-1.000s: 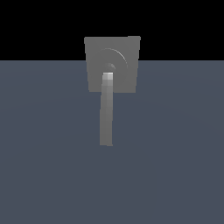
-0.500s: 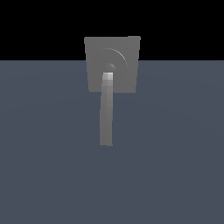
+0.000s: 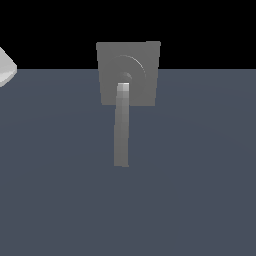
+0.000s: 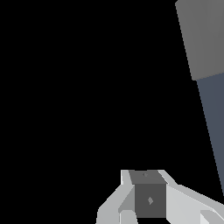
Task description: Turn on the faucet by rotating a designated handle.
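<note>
1. Nearest the wrist camera is the pincer (image 4: 148, 199): white housing with a dark grey block between. The fingertips fall outside the picture, so I cannot tell whether it is released or clenched. Nothing is seen in its hold.

2. In the exterior view only a pale sliver of the robot arm (image 3: 6, 67) shows, at that view's far left edge, well apart from the faucet.

3. Next comes the blue-grey surface (image 3: 200, 190).

4. The handle (image 3: 121, 127) is a slim straight grey bar. Its squared tip points toward the exterior camera and its other end meets the hub. The long axis runs nearly straight down the exterior picture, only faintly slanted.

5. Farthest back stands the faucet (image 3: 145, 62), a matte grey square plate with a raised round hub, upright at the far edge of the surface. In the wrist view one grey corner of it is seen.

6. By my judgement the approach is barely begun. The handle lies toward the exterior view's right of the arm, untouched, so the pincer must cross that gap and meet the bar near its free tip, pushing across its length.
</note>
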